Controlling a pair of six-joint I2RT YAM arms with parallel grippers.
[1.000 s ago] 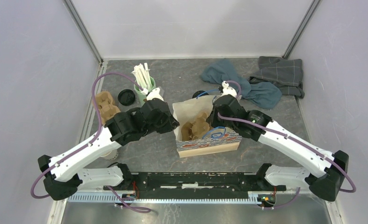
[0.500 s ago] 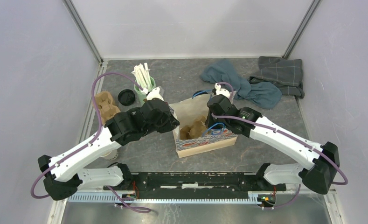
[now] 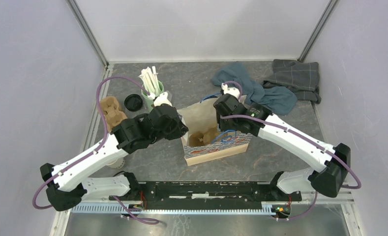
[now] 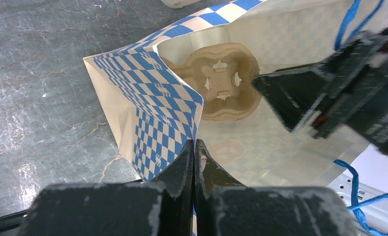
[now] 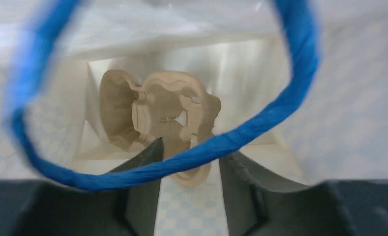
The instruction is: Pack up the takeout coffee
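Observation:
A round black lid lies at the back left beside the green mug. A blue-checked paper bag (image 3: 216, 152) stands upright mid-table, its mouth facing up. A brown pulp cup carrier (image 5: 157, 108) sits inside it. My left gripper (image 4: 195, 147) is shut on the edge of the bag's left wall (image 4: 157, 113). My right gripper (image 5: 189, 164) reaches into the bag's mouth, open, with the carrier just beyond its fingertips. The bag's blue handle (image 5: 260, 125) crosses in front of it.
The mint-green mug (image 3: 150, 91) holds white sticks. A second brown carrier (image 3: 110, 110) lies at the left, and a pale cup (image 3: 117, 162) peeks out under my left arm. A teal cloth (image 3: 260, 91) and a grey cloth (image 3: 295, 73) lie back right. Walls enclose the table.
My right arm has swung left and farther back at the bag's mouth, and its gripper has opened. The carrier now lies deeper in the bag. The left arm has held still.

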